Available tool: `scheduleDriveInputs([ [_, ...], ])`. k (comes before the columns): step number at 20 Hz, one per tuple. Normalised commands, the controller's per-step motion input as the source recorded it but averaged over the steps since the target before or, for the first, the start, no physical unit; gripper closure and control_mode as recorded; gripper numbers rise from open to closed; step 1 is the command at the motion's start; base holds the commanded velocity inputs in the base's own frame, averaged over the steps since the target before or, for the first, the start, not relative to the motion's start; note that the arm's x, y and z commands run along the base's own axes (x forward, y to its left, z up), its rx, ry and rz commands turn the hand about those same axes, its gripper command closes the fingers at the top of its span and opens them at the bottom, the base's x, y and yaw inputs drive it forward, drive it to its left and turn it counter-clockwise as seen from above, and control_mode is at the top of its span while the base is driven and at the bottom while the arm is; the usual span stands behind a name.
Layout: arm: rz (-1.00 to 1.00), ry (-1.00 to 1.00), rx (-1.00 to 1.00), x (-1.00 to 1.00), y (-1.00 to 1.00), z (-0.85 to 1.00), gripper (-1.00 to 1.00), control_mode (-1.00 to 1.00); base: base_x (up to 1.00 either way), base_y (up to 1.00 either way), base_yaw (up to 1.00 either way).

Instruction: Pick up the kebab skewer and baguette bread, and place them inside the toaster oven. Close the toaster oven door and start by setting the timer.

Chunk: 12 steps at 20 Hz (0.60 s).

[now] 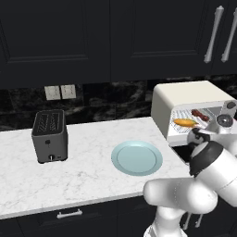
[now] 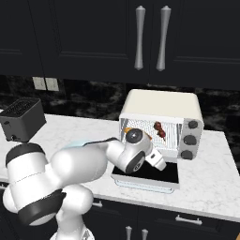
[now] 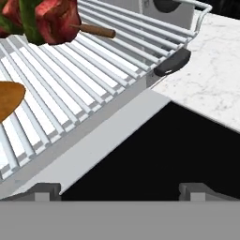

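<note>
The claw [image 3: 120, 190], fingers apart and empty, hangs over the dropped dark glass toaster oven door [image 3: 154, 154]. The dark-red kebab skewer [image 3: 44, 18] and golden-orange baguette bread [image 3: 8, 99] lie on the rack, so next comes lifting the door shut.

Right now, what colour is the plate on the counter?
The plate is pale blue, with a slightly lighter rim. It shows best in the left base view.

Black cabinets [image 1: 55, 37] hang over a dark marbled backsplash [image 1: 106, 99] and white marble counter [image 1: 88, 171].
</note>
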Motion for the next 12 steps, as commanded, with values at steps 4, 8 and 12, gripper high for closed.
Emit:
scheduleDriveInputs([
  [4, -0.06, -0.05, 0.02, 0.13, 0.00, 0.00, -1.00, -1.00, 0.00, 0.00, 0.00],
  [8, -0.04, -0.03, 0.03, 0.16, 0.00, 0.01, -1.00, -1.00, 0.00, 0.00, 0.00],
  [12, -0.02, -0.02, 0.06, 0.15, -0.03, 0.09, -1.00, -1.00, 0.00, 0.00, 0.00],
])
